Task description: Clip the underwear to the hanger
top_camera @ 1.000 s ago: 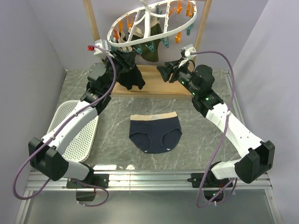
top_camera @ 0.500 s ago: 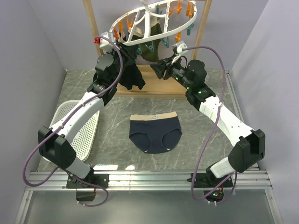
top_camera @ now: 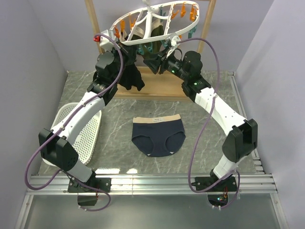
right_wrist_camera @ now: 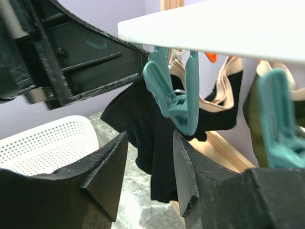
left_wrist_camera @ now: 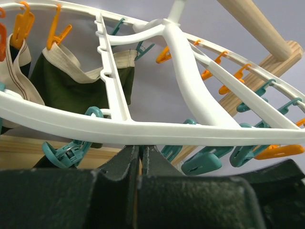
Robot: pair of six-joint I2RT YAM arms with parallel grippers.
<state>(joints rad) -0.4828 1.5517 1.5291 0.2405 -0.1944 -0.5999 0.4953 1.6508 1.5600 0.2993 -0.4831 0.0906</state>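
The underwear [top_camera: 158,136], navy with a pale waistband, lies flat in the middle of the marbled surface [top_camera: 209,143]. Its waistband runs left to right along the far edge. It lies apart from the hanger [top_camera: 155,21], the white oval ring of orange and teal pegs that hangs from a wooden frame [top_camera: 93,24].

Both arms reach up to that ring, so the underwear lies below and well short of both claws. It sits midway between the arms, so neither looks clearly nearer.

The left claw [left_wrist_camera: 141,155] is pressed shut just under the ring's rim, and I cannot tell whether it pinches anything. The right claw [right_wrist_camera: 150,134] stands partly open and empty, just below a teal peg [right_wrist_camera: 176,102].

Only the overhead view shows the underwear; a white basket [top_camera: 81,136] is at the left. Only the wrist views show the claws up close, with a black garment [right_wrist_camera: 143,138] and an olive one [left_wrist_camera: 71,86] already pegged.
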